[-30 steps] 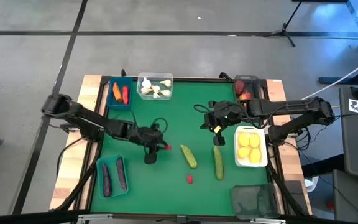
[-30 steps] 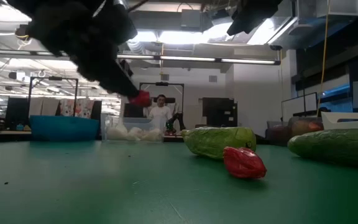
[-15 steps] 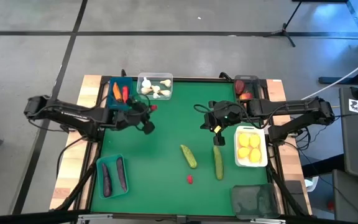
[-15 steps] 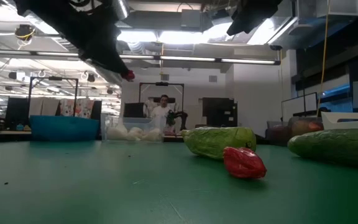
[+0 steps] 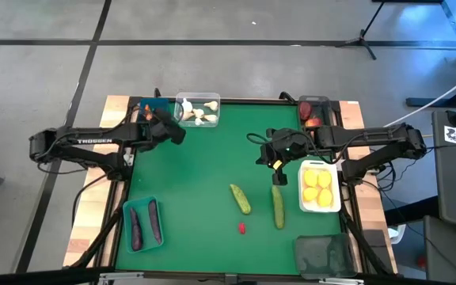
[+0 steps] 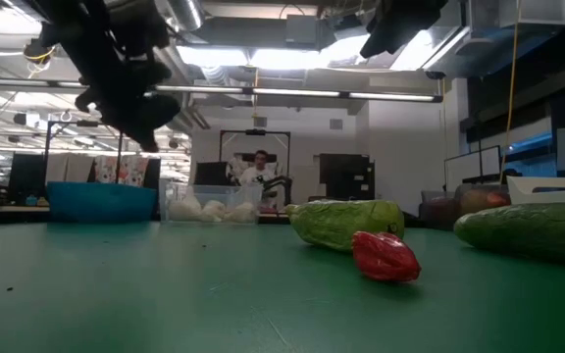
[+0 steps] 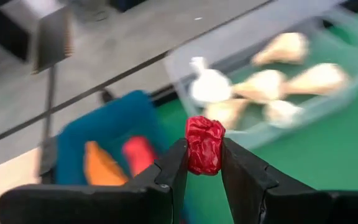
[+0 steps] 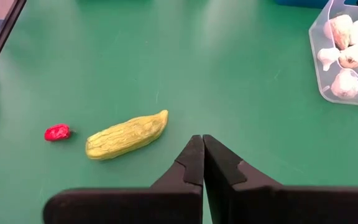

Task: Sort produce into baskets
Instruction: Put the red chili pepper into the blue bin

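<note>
My left gripper is at the table's far left, above the blue basket, and is shut on a small crinkled red berry. The blue basket holds an orange carrot and a red pepper. The clear basket beside it holds white garlic. My right gripper hangs shut and empty right of the table's middle. Two green cucumbers and another red berry lie on the green mat. My left gripper pinches the red berry's two sides between its two fingertips. The berry sits at the free ends of the fingers and sticks out past them. It is lifted clear, in the air by the blue basket.
A teal basket with two purple eggplants is at the near left. A white basket with lemons is at the right. One dark basket with apples is at the far right, another at the near right. A person shows far behind the table.
My left gripper has carried the red berry from the middle of the mat up and toward the table's far left corner, to the blue basket. It has stayed shut on the berry.
</note>
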Motion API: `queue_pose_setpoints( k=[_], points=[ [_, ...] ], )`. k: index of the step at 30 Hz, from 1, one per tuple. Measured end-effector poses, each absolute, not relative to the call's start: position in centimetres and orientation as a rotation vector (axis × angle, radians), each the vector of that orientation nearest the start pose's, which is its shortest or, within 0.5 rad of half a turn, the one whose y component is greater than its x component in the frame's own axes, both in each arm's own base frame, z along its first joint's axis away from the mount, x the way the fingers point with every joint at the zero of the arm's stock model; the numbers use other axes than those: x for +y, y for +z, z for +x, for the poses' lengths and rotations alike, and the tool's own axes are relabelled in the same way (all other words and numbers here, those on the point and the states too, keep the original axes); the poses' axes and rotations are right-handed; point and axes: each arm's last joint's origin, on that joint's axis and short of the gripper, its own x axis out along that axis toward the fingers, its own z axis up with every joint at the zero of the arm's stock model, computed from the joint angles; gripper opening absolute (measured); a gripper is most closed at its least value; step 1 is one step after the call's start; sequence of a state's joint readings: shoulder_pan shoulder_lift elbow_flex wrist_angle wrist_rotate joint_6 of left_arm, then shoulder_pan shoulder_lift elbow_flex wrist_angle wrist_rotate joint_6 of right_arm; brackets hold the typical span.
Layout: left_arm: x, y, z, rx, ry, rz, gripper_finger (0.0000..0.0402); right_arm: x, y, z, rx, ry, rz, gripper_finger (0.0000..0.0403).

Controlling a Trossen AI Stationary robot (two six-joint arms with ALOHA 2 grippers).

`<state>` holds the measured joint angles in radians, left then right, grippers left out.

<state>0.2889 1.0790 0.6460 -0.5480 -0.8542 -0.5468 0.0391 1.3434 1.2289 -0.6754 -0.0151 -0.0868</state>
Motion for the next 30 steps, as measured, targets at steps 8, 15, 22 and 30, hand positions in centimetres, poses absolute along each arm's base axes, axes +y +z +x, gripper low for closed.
queue_pose_setpoints(
  k=[8,15,22,30],
  points=[
    [10.8,21.5,15.7,0.714,1.457,-0.180,0.0088,1.1,32.4,27.8,0.788,0.093,-0.110,0.0001],
    [13.0,21.4,14.5,0.712,1.466,-0.323,0.0088,1.1,32.4,27.8,0.787,0.095,-0.113,0.0001],
    [14.5,21.2,13.1,0.727,1.498,-0.410,0.0088,1.1,32.4,27.8,0.787,0.095,-0.113,0.0001],
    [15.0,21.2,12.6,0.672,1.527,-0.516,0.0088,1.1,32.3,27.8,0.789,0.095,-0.114,0.0001]
  ],
)
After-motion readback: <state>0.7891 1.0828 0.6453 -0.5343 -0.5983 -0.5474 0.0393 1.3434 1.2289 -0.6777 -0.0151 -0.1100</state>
